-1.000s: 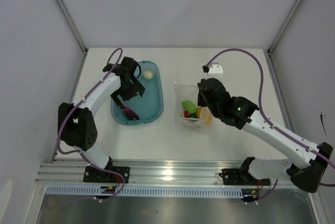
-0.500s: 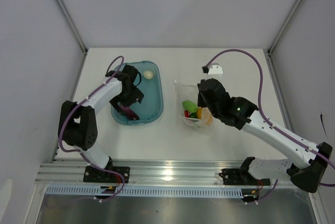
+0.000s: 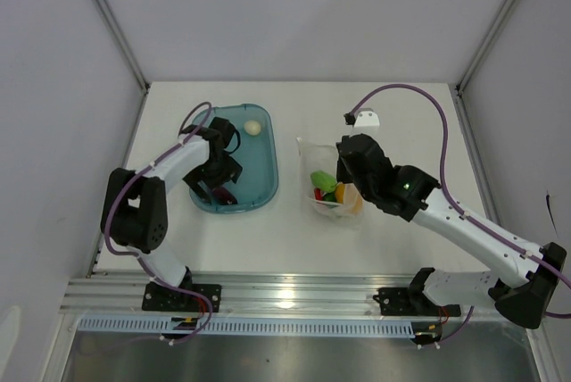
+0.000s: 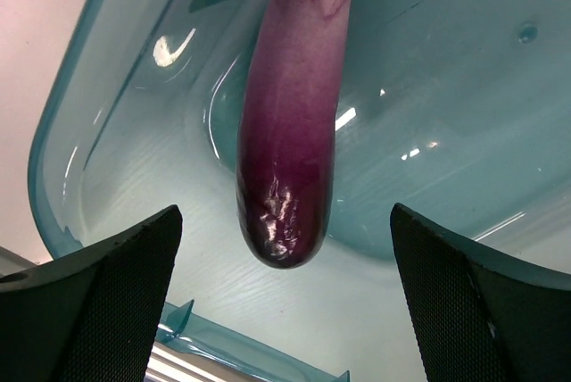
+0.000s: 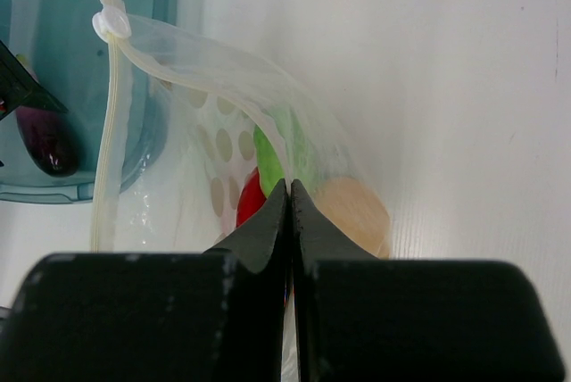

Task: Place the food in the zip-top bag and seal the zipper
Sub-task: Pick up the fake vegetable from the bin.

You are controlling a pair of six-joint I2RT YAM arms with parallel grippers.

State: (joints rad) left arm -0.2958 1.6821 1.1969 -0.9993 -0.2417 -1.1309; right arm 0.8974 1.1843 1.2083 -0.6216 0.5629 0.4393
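Lying lengthwise in the teal tub (image 4: 428,87), the purple piece (image 4: 290,132) is a smooth, glossy rod with a rounded end. It is dark purple at its near tip and paler and pinkish farther up. The left gripper (image 4: 285,253) hangs low over that tip with its jaws spread wide. One finger stands well out on each side, and neither touches the piece. The white ball (image 3: 253,127) sits in the tub's far corner.

The bag (image 5: 223,154) lies on the table (image 3: 401,123) just right of the tub, clear and crinkly, printed with white dots, its mouth gaping. The zipper (image 5: 107,159) runs as a pale strip down the lip nearer the tub. The right gripper (image 5: 290,195) has its fingers pressed tight together, pinching the opposite lip's thin film. Inside the bag are a light green pod (image 5: 281,154), a red chili (image 5: 250,205) and a yellow-orange piece (image 5: 357,211), bunched close together.
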